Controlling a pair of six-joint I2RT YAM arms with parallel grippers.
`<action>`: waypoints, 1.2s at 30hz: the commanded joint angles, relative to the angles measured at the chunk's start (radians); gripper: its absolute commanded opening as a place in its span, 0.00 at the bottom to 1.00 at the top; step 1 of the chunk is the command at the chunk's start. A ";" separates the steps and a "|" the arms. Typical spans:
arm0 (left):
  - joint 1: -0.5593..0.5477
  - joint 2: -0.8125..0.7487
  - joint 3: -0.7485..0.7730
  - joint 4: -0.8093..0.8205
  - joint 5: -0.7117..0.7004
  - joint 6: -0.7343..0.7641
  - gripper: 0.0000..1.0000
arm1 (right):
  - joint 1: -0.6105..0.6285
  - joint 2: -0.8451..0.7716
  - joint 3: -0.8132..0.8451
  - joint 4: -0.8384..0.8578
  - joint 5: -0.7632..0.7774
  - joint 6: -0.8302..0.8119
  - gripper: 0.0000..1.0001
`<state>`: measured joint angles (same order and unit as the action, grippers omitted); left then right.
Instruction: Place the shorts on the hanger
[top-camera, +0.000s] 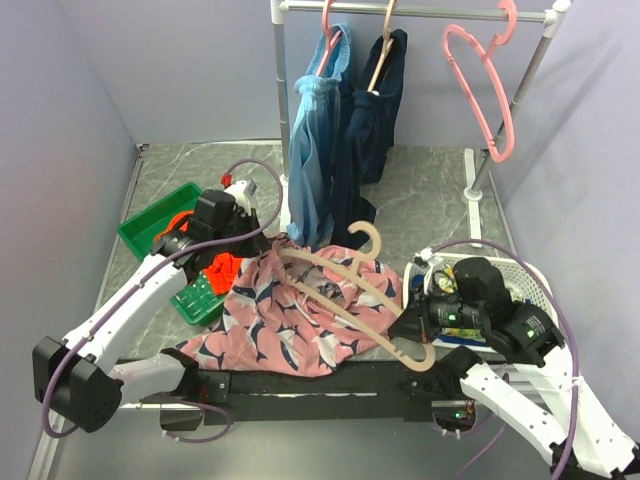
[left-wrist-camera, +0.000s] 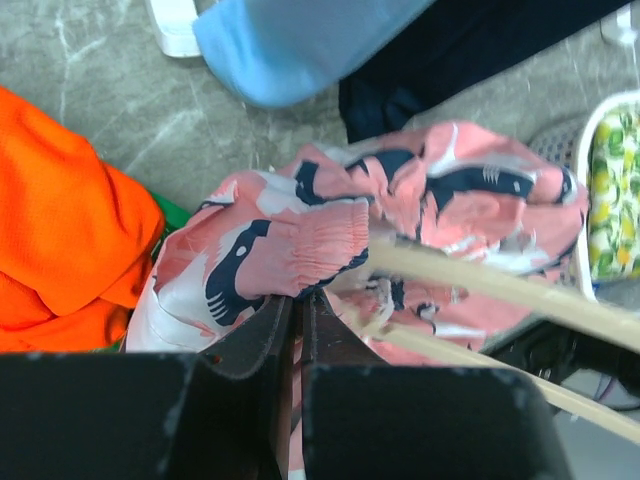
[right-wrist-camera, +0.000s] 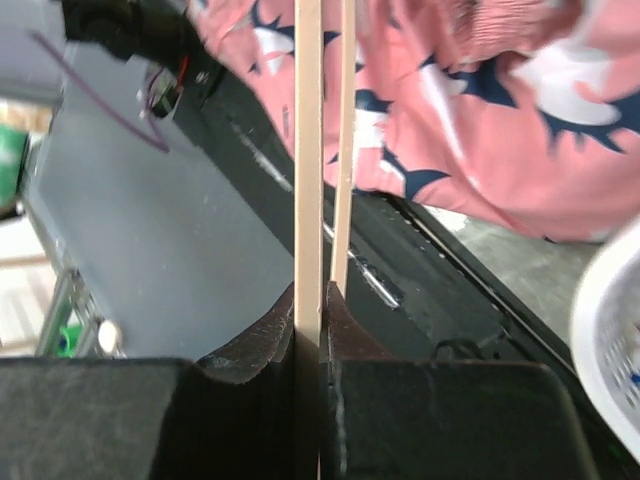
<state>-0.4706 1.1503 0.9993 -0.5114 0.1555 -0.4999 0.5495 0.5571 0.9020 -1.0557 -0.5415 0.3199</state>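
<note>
The pink shorts (top-camera: 290, 315) with navy and white shapes lie bunched at the table's middle front. The beige hanger (top-camera: 350, 295) lies across them, its hook (top-camera: 368, 236) pointing to the back. My left gripper (top-camera: 243, 262) is shut on the shorts' gathered waistband (left-wrist-camera: 300, 250) at their left edge. My right gripper (top-camera: 408, 325) is shut on the hanger's bar (right-wrist-camera: 308, 180) at its right end. In the left wrist view the hanger's bars (left-wrist-camera: 480, 285) cross over the shorts (left-wrist-camera: 440, 200).
A rail (top-camera: 420, 12) at the back holds a light-blue garment (top-camera: 315, 140), a dark navy garment (top-camera: 370, 120) and a pink hanger (top-camera: 485, 90). A green tray (top-camera: 150, 225) with orange cloth (left-wrist-camera: 60, 230) stands left. A white basket (top-camera: 505, 265) holds lemon-print cloth (left-wrist-camera: 620, 190) at right.
</note>
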 joint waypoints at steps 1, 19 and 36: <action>0.004 -0.058 0.047 -0.006 0.061 0.080 0.01 | 0.102 -0.017 -0.020 0.157 -0.032 0.018 0.00; -0.184 -0.247 0.119 0.028 0.444 0.242 0.01 | 0.354 0.164 -0.011 0.525 0.152 -0.015 0.00; -0.201 -0.454 -0.033 0.082 -0.056 0.142 0.71 | 0.589 0.412 -0.291 1.157 0.540 0.056 0.00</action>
<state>-0.6682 0.7540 0.9569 -0.4862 0.1318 -0.3614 1.1164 0.9440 0.6132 -0.1421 -0.0715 0.3595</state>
